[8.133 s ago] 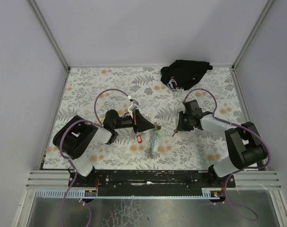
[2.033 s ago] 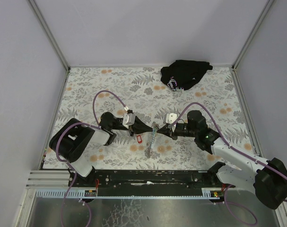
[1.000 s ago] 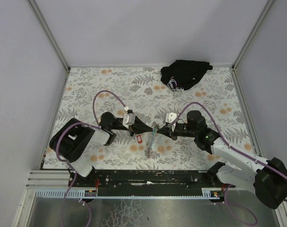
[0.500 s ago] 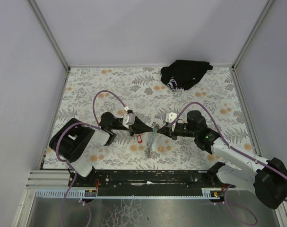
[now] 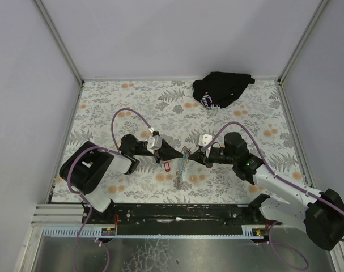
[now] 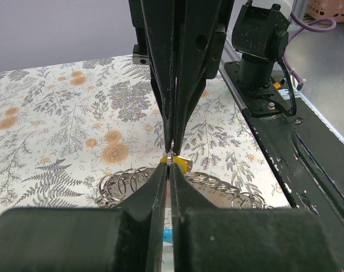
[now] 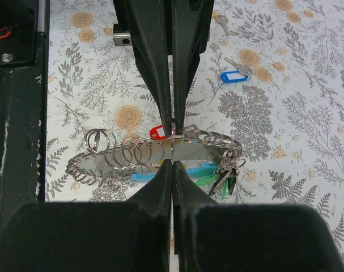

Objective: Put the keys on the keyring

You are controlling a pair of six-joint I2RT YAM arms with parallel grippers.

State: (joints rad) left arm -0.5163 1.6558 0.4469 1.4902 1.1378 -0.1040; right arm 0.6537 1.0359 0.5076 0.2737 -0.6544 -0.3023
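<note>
Keyring (image 7: 160, 150) held above table (image 5: 132, 107), between closed left gripper (image 6: 170, 170) and closed right gripper (image 7: 172, 164)

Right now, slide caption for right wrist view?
Right gripper and left gripper pinch the keyring tip-to-tip; blue-tagged key lies loose beyond.

Bright, even light, soft shadows; the left gripper (image 6: 170, 165) blurs close to its lens.

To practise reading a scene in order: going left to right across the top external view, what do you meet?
In order: left arm's base → left claw → right claw → black cloth bundle.
</note>
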